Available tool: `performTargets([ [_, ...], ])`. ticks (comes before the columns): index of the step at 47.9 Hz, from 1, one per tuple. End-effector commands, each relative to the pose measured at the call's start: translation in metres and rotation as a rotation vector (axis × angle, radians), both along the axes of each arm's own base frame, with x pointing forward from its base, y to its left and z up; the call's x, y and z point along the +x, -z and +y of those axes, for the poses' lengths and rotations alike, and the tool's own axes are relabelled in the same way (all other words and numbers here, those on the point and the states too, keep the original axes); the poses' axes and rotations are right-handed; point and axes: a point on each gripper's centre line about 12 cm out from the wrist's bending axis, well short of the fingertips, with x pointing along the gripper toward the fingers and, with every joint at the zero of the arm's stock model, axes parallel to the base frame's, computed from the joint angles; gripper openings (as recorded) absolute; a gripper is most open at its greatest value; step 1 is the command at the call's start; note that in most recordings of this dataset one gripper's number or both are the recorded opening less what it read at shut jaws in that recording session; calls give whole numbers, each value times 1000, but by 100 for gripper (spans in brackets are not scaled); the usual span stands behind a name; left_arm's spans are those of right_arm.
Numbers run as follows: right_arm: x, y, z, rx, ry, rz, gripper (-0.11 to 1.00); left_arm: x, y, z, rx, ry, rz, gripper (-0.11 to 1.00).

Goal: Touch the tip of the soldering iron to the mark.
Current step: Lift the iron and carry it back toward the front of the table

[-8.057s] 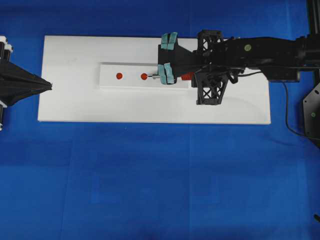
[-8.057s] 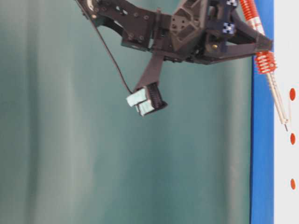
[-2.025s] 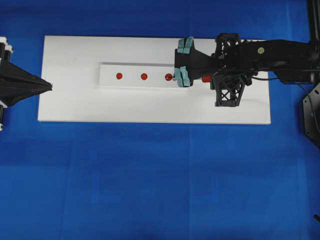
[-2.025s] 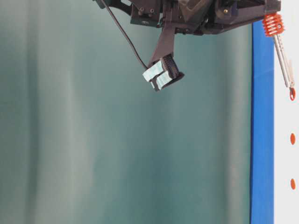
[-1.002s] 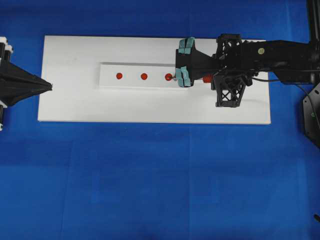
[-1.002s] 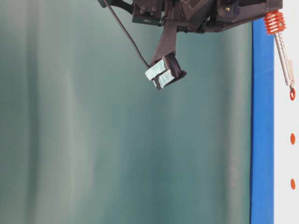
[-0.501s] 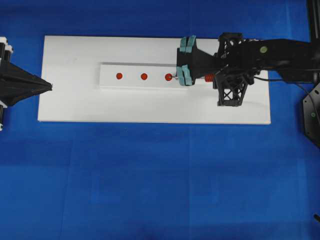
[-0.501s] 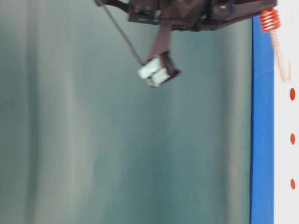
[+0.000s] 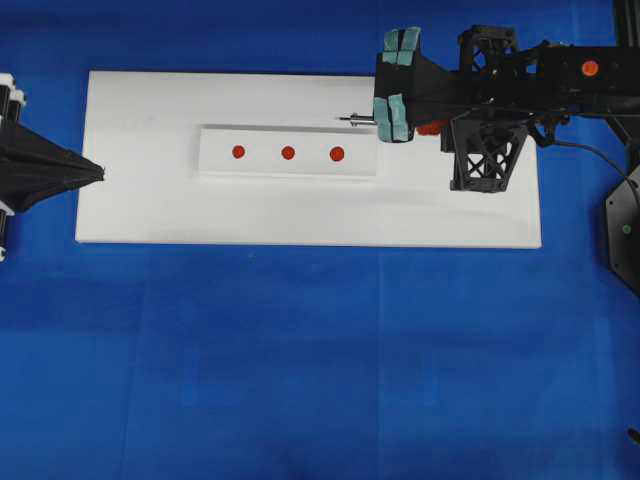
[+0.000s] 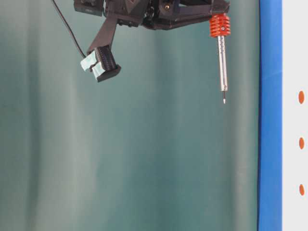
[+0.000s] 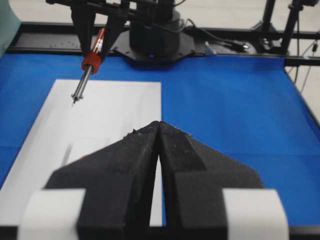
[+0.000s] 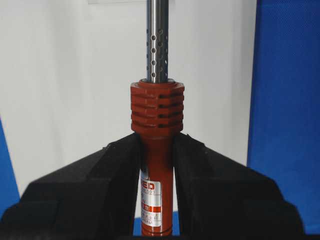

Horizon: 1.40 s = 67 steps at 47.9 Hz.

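The soldering iron (image 12: 157, 165) has an orange-red handle and a thin silver shaft, and my right gripper (image 12: 157, 142) is shut on the handle just behind the ribbed collar. Its tip (image 9: 345, 119) hangs in the air, off the three red marks (image 9: 337, 154) on the raised white strip (image 9: 215, 140). From the table-level view the tip (image 10: 224, 101) is well clear of the board, level with the nearest mark (image 10: 301, 97). My left gripper (image 9: 100, 172) rests shut and empty at the board's left edge, and from its wrist view the iron (image 11: 87, 75) shows far off.
The strip lies on a white board (image 9: 150, 215) over a blue cloth (image 9: 300, 350). Teal-padded pieces (image 9: 398, 45) stick out from the right arm. The iron's black cord (image 9: 575, 225) trails down at the right. A black frame and arm base (image 11: 155, 35) stand beyond the board.
The iron's tip was on the rightmost red mark. The right arm has lifted it off and carried it up and toward the board's far edge. The left arm has not moved.
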Motion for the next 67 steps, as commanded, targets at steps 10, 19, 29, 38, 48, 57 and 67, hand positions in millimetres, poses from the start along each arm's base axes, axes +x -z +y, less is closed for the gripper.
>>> performTargets([
  [10, 3, -14, 8, 10, -3, -48, 6, 1, -5, 0, -2, -1, -17, 0],
  [19, 5, -12, 33, 34, 5, -60, 6, 1, -5, 0, -2, 0, -17, 0],
  [29, 7, -10, 78, 71, 7, -78, 6, 1, -6, 0, -2, 1, -20, 0],
  [38, 4, -8, 122, 105, 2, -97, 6, -1, -9, 0, -18, 1, -35, 0],
  [48, -2, -8, 168, 130, -6, -120, 6, -1, -9, 0, -19, 0, -32, 0],
  [57, -6, -4, 196, 141, -1, -125, 6, -1, -9, 0, -18, 1, -32, 0],
  [67, -5, -3, 198, 134, -5, -127, 6, -1, -8, 0, -19, 0, -30, 0],
])
